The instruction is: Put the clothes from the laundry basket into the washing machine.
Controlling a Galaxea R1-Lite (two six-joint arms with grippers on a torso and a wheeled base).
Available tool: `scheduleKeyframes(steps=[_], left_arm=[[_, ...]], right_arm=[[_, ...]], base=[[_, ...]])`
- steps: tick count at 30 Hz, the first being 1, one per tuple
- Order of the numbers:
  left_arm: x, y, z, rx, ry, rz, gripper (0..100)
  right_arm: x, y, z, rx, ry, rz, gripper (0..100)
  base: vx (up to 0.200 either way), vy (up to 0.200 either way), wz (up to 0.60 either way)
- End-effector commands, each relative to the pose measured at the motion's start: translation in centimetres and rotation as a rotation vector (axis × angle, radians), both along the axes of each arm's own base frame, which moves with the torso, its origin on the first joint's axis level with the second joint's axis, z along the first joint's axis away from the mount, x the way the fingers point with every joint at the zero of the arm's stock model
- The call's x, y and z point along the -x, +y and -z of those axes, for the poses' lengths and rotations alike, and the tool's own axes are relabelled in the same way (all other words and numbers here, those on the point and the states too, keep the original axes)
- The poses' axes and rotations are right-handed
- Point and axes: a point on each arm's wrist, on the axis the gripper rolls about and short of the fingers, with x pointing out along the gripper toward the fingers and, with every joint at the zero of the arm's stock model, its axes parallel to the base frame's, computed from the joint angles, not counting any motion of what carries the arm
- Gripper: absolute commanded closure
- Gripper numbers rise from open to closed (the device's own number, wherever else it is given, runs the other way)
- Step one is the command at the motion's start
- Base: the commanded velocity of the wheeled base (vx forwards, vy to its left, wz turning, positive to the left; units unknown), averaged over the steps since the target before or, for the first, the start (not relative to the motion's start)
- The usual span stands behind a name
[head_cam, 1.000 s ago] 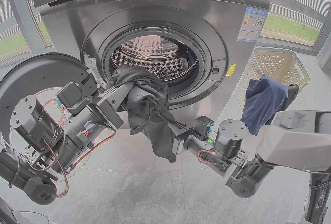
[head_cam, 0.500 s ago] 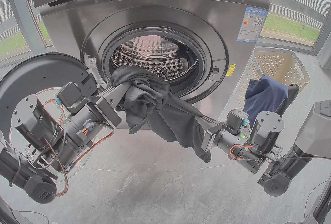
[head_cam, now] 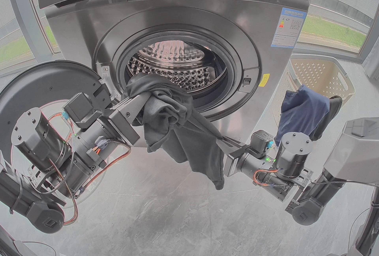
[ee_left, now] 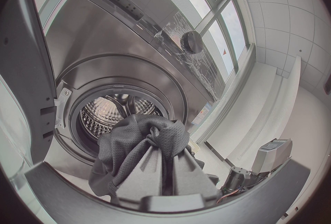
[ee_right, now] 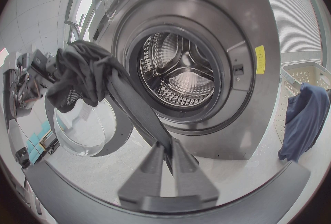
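Currently, the left gripper [head_cam: 139, 103] is clamping 1 dark garment [head_cam: 169, 118] by its bunched top before the open washing machine [head_cam: 244, 32], while the right gripper [head_cam: 222, 143] is pinching its stretched edge. A blue garment [head_cam: 302, 114] is draping over the laundry basket [head_cam: 319, 75].

Floor [head_cam: 169, 209]: grey, mottled; seen below both sets of fingers.
Washing machine [head_cam: 181, 12]: stood on the floor just beyond the left fingers [head_cam: 134, 105] and the right fingers [head_cam: 227, 145].
Laundry basket [head_cam: 321, 75]: beige, perforated; set on the floor beside the machine, beyond the right fingers and to their right.
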Motion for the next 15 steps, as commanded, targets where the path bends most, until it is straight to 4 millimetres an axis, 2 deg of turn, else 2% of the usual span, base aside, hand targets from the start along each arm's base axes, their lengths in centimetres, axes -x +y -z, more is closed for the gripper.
scheduleKeyframes(steps=[1, 6, 15], left_arm=[[0.1, 0.0, -0.2, 0.004, -0.005, 0.004, 100], [0.2, -0.1, -0.2, 0.003, -0.006, 0.007, 100], [0.1, -0.1, -0.1, 0.002, -0.005, 0.007, 100]], right_arm=[[-1.4, 1.7, 2.8, 0.031, 0.035, -0.012, 0], [-1.9, 2.6, 3.0, 0.025, 0.021, -0.034, 0], [-2.7, 4.7, 1.3, -0.019, -0.061, -0.103, 0]], base=[[0.0, 0.0, 0.0], [0.0, 0.0, 0.0], [0.0, 0.0, 0.0]])
